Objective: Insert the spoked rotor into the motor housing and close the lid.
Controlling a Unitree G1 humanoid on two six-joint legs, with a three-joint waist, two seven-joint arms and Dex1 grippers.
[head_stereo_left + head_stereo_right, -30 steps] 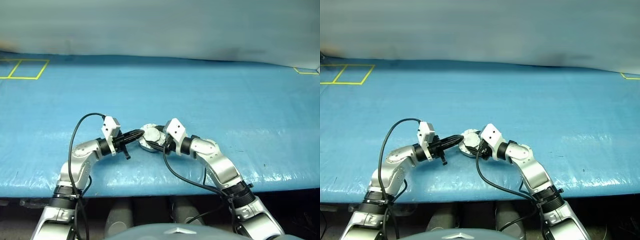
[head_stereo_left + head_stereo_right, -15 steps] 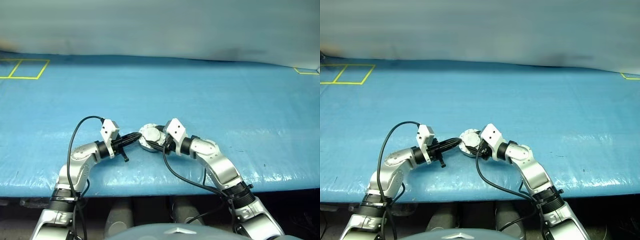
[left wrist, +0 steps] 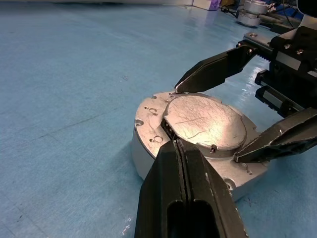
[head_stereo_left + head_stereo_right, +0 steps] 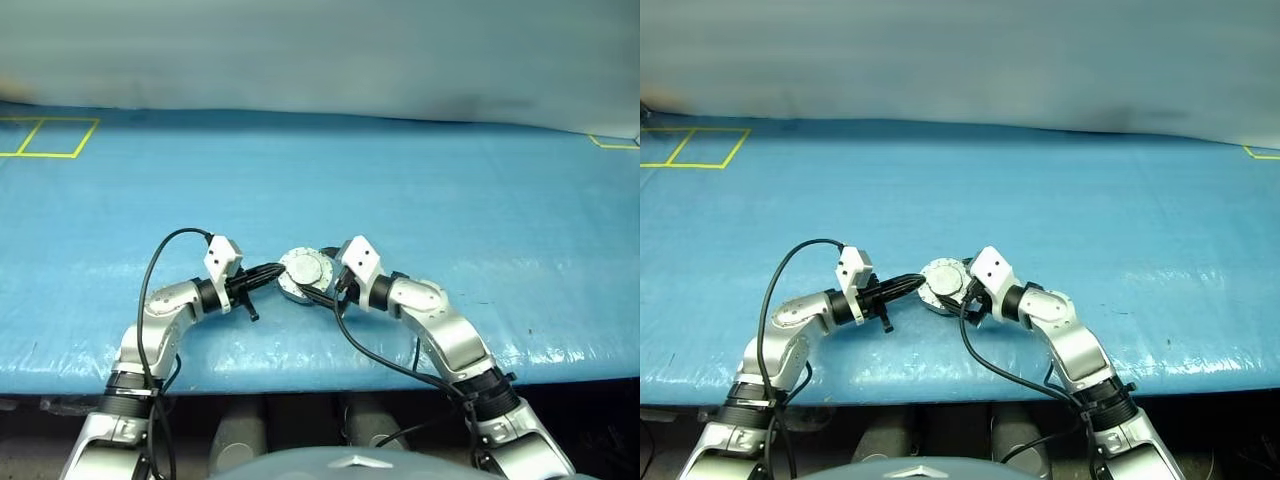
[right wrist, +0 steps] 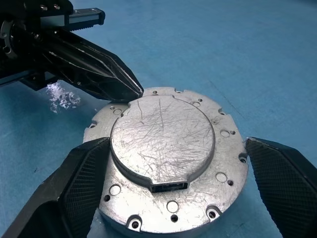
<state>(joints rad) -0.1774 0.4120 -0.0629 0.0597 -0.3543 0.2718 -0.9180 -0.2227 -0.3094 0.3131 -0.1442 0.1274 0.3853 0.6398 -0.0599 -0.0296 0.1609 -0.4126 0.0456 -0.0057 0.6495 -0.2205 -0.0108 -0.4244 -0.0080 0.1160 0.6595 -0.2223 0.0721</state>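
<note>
lid [image 5: 162,143] sits seated on the motor housing [image 5: 225,166]; right gripper [image 5: 176,186] straddles it wide, fingers off the rim (releasing, likely), while the pinched-shut left gripper [image 3: 181,148] presses its edge to steady it.

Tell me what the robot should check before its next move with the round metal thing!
1. Round grey metal lid sits flat on the grey puck-shaped motor housing: ok.
2. Spoked rotor inside: cannot tell, lid covers it.
3. Left gripper shut, tip at the lid's edge: ok.
4. Right gripper open, fingers either side of the housing: ok.
5. Housing resting on the blue table cover: ok.
</note>
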